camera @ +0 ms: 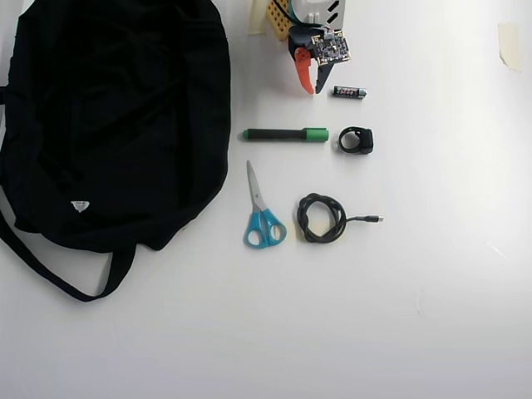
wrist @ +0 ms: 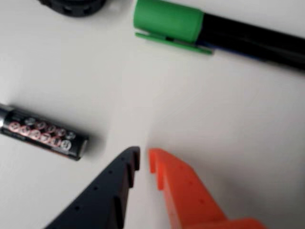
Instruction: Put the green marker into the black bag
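The green marker (camera: 286, 134) lies flat on the white table, black barrel to the left and green cap to the right in the overhead view. In the wrist view its green cap (wrist: 167, 20) and barrel cross the top edge. The black bag (camera: 108, 116) fills the left of the overhead view, floppy, with a white triangular logo. My gripper (camera: 313, 87) hovers above the marker's cap end, apart from it. In the wrist view my gripper (wrist: 144, 158) shows a black finger and an orange finger nearly touching, nothing between them.
A small black battery (camera: 349, 92) lies just right of the gripper. A black ring-shaped object (camera: 357, 140) sits right of the marker's cap. Blue-handled scissors (camera: 262, 212) and a coiled black cable (camera: 322, 218) lie below the marker. The bag's strap (camera: 58, 274) trails lower left.
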